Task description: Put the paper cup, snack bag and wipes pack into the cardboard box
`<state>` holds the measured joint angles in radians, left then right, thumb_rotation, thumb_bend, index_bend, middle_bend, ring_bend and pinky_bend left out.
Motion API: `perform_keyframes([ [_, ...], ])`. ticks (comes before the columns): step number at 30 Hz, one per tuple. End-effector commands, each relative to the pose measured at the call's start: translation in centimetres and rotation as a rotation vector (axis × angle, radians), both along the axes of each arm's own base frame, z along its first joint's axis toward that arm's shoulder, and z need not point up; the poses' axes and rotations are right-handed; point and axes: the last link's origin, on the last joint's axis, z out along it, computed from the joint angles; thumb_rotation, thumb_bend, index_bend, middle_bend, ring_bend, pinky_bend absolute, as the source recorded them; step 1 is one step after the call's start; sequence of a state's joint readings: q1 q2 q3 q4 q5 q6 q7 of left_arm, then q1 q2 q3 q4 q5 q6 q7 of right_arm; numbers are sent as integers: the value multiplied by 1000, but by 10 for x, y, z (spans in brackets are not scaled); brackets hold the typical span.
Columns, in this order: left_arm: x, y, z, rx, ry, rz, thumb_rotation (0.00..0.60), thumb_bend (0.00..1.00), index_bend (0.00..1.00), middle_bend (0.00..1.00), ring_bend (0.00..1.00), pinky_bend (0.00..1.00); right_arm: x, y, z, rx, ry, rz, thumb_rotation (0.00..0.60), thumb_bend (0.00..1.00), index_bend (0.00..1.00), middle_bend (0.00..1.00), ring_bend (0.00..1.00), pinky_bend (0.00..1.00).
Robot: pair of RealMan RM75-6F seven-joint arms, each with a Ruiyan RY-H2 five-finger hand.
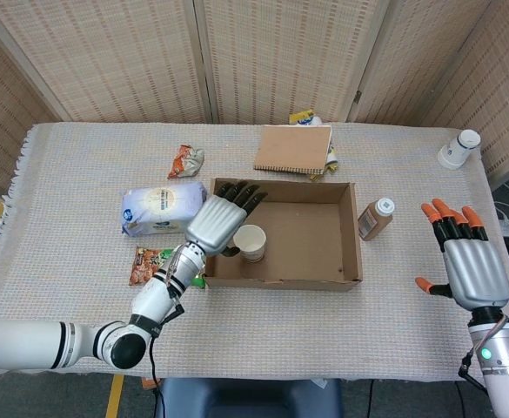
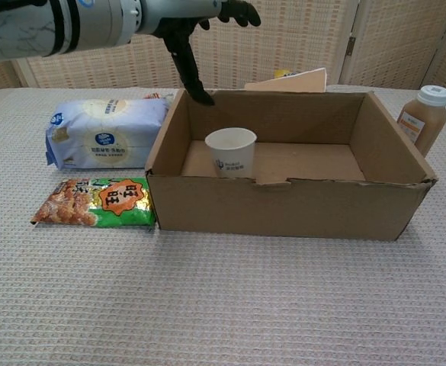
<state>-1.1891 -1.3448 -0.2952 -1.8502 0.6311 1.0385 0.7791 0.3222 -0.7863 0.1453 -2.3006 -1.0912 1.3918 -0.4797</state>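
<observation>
The white paper cup (image 1: 250, 242) (image 2: 232, 152) stands upright inside the cardboard box (image 1: 345, 280) (image 2: 283, 206), near its front left corner. My left hand (image 1: 220, 216) (image 2: 194, 46) hovers over the box's left wall with fingers spread, holding nothing. The snack bag (image 1: 151, 264) (image 2: 95, 203) lies flat on the cloth left of the box, partly hidden by my left arm in the head view. The pale blue wipes pack (image 1: 160, 207) (image 2: 104, 133) lies behind it. My right hand (image 1: 465, 259) hangs open, far right of the box.
A brown bottle (image 1: 376, 218) (image 2: 425, 117) stands just right of the box. A cardboard notebook (image 1: 293, 149) lies behind it, a crumpled wrapper (image 1: 185, 160) at back left, and an upright white-capped bottle (image 1: 457, 148) at the far right corner.
</observation>
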Motion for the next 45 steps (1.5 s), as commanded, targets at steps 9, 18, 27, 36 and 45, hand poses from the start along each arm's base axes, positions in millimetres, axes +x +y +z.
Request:
perform_keyframes([
  [9,-102,-20,70,123,-7,152,600,147,27,140,109,253,0,0,-4,17,3,-1,600,44,66,0,0,0],
  [18,-188,-71,58,71,92,226,600,166,133,187,138,272,3,3,-7,27,3,12,600,44,66,0,0,0],
  [27,-212,-79,21,-2,127,225,600,167,138,187,139,265,3,3,-9,33,5,13,600,43,66,0,0,0],
  [36,-218,-60,-11,-44,106,290,600,171,144,179,119,256,2,2,-9,30,6,8,600,44,66,0,0,0],
  [45,-215,-37,-29,-42,72,328,600,172,144,175,113,240,-1,-1,-8,30,5,-7,600,43,66,0,0,0],
])
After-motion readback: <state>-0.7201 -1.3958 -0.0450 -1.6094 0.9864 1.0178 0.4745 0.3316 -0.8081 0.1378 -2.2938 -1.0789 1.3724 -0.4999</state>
